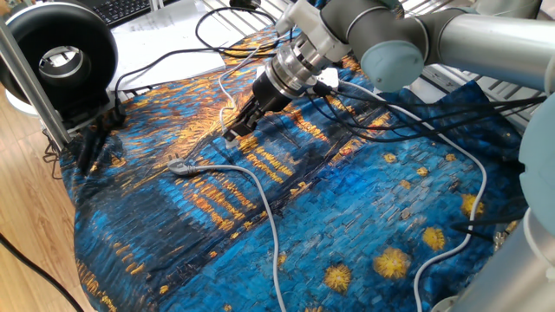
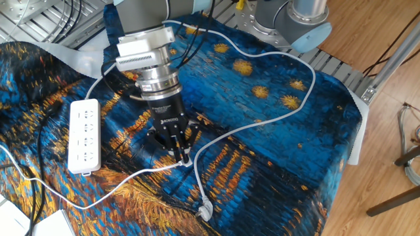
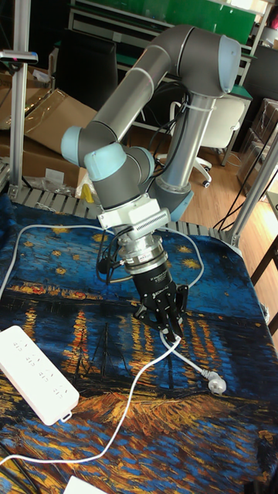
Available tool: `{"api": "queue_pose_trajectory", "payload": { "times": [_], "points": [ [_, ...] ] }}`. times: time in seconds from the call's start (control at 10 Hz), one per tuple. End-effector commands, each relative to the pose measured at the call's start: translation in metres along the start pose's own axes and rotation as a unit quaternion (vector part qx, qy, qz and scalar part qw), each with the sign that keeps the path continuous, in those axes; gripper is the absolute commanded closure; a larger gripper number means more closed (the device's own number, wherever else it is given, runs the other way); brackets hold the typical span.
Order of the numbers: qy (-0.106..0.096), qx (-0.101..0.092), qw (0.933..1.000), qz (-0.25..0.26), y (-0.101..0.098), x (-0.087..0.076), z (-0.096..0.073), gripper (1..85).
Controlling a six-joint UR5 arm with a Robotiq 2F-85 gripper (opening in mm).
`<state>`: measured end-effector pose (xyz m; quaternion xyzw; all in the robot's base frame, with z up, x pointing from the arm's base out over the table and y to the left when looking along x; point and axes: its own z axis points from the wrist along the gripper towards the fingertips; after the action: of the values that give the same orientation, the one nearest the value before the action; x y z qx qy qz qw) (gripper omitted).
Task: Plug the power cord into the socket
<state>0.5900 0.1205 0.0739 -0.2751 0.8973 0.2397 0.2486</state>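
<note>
Painted cloth [image 2: 275, 124], all swirling blue and gold, covers the whole table, and cables run across it. From where I stand the gripper [image 2: 178, 154] is low over the middle of the cloth, pointing down. Its two fingers are starting to open around the small pale plug at the end of the power cord [image 2: 125, 181]. In the tall fixed view the same gripper [image 3: 171, 326] has the thin white cable trailing from its tips, down and away toward the cloth's near edge. I take it to be letting go of that plug, though the plug itself is mostly hidden between the fingers.

Over to one side, well apart from the gripper, lies the socket [image 2: 84, 136], a long white strip flat on the cloth with its outlets facing up. A thicker grey cable [image 2: 249, 128] loops past just beside the fingers and ends in its own grey plug [image 2: 205, 211]; that one is not wanted.

As I judge it, the step in hand is releasing the plug. To plug it in afterwards, the arm should grip it again, rise enough that the thin cable clears the grey loop, keep the prongs pointing straight down, line them up squarely over one outlet group, then press vertically so the strip does not slide.
</note>
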Motion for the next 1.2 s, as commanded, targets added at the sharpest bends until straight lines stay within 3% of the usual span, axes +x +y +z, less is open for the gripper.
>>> {"api": "queue_pose_trajectory", "payload": {
  "times": [0.0,0.1,0.4,0.6,0.7,0.9,1.0,1.1],
  "points": [
    [-0.005,-0.006,0.9999,-0.008,0.001,-0.005,-0.004,59.7],
    [-0.009,-0.012,0.9998,-0.01,0.004,-0.007,-0.004,52.7],
    [0.002,-0.004,0.9999,-0.014,-0.003,-0.003,-0.007,52.3],
    [0.017,0.012,0.9995,-0.024,-0.012,0.001,-0.015,52.0],
    [0.037,0.029,0.9985,-0.026,-0.017,0.002,-0.019,51.7],
    [0.156,0.088,0.9829,-0.041,-0.031,0.025,-0.041,51.7],
    [0.173,0.084,0.981,-0.022,-0.016,0.015,-0.041,52.3],
    [0.174,0.102,0.9792,-0.022,-0.01,0.0,-0.035,53.0]
  ]
}}
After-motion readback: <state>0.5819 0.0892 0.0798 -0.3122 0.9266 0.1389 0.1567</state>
